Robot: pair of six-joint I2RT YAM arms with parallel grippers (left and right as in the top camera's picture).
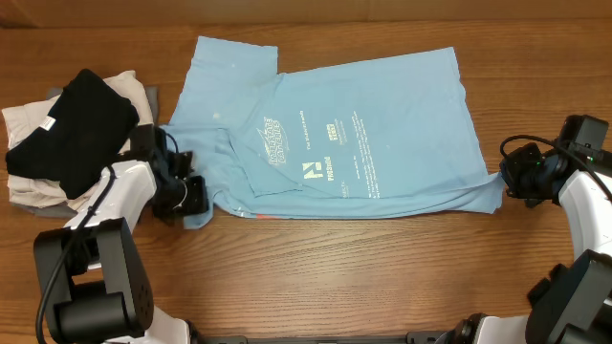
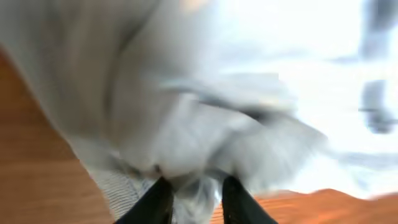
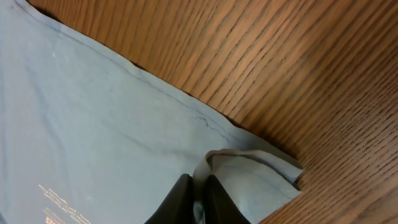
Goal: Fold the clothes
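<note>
The sky-blue cotton T-shirt with white lettering point(image 1: 382, 124) lies spread on the wooden counter point(image 1: 335, 268). The right gripper point(image 3: 196, 186) holds its hem corner in tightly closed jaws, seemingly ready to carry a fold. The left gripper point(image 2: 193, 196) has bunched edge fabric between slightly parted jaws; whether it grips, I cannot tell.

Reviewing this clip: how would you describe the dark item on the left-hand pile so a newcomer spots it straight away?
On the wooden table, find the big sky-blue T-shirt spread across the middle. Left of it sits a small stack of clothes, and the black garment lies on top. It is the only black piece; those beneath are cream and grey.
</note>
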